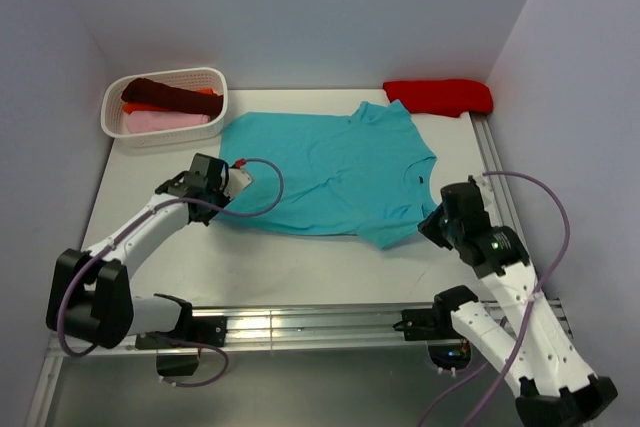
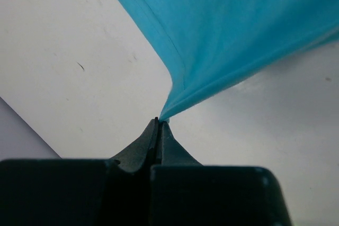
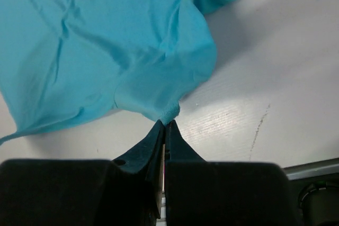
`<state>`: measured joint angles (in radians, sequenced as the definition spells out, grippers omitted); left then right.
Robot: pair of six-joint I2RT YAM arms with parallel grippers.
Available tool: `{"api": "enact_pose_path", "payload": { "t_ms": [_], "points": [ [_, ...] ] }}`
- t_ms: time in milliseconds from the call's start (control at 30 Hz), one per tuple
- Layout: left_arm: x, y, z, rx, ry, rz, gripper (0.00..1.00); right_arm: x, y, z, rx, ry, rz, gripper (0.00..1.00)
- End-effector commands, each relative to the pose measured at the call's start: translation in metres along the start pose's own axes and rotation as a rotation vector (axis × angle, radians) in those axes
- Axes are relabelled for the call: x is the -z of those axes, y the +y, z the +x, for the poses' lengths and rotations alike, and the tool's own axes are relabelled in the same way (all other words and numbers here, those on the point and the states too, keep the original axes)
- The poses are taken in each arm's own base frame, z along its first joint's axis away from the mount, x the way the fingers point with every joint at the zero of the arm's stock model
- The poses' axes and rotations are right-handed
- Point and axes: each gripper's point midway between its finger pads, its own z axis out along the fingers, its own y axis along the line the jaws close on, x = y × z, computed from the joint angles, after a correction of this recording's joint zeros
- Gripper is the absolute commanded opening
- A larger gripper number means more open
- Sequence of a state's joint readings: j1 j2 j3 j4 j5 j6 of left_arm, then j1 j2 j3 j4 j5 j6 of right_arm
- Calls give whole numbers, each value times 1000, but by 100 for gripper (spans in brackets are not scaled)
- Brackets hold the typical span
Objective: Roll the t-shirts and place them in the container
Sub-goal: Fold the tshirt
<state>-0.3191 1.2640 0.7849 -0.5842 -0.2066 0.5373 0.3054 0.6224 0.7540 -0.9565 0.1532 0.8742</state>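
Teal t-shirt (image 1: 330,172): spread out mid-tabletop (image 1: 300,267), neck toward the right, hem toward the left, some wrinkles across the body.
Left claw (image 2: 159,124): fingers pressed together, pinching the near hem corner of the teal t-shirt. The cloth draws to a point at the tips.
Right claw (image 3: 165,125): fingers closed with only a hairline gap, nipping the edge of the near sleeve. The cloth bunches just above the tips.
Basket (image 1: 214,78): white, at the far left, just beyond the hem.
Basket contents: maroon t-shirt (image 1: 165,95) on top, orange t-shirt (image 1: 205,93) peeking out beside it, pink t-shirt (image 1: 165,121) below.
Red t-shirt (image 1: 440,95): bundled at the far right, near the far sleeve.
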Motion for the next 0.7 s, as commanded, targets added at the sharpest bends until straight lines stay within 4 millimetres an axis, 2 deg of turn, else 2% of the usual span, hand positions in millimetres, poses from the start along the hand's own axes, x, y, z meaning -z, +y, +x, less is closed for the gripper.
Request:
{"api": "enact_pose_path", "payload": {
  "t_ms": [0,67,100,133,200,233,367,467,500,533,667],
  "points": [
    [-3,28,-44,46,-78,-53,0,2,38,-42,39,-105,-52,0],
    [-12,38,-55,58,-64,-72,0,-11,42,-49,76,-94,5,0],
    [-16,43,-62,66,-72,-89,0,-12,51,-60,79,-114,0,0],
    [-20,47,-65,70,-69,-101,0,-23,51,-62,93,-96,40,0],
    [-31,57,-76,79,-64,-124,0,-30,61,-76,101,-112,44,0],
    [-34,60,-79,83,-64,-134,0,-43,61,-77,111,-92,74,0],
    [-55,81,-96,118,-48,-167,0,-66,74,-99,114,-88,88,0],
    [-70,93,-102,138,-33,-183,0,-89,76,-109,113,-65,116,0],
    [-72,98,-103,145,-27,-198,0,-92,83,-117,109,-78,103,0],
    [-76,100,-104,146,-24,-200,0,-103,81,-117,114,-56,123,0],
    [-93,108,-110,159,-3,-196,0,-126,87,-126,115,-39,138,0]
  ]
}}
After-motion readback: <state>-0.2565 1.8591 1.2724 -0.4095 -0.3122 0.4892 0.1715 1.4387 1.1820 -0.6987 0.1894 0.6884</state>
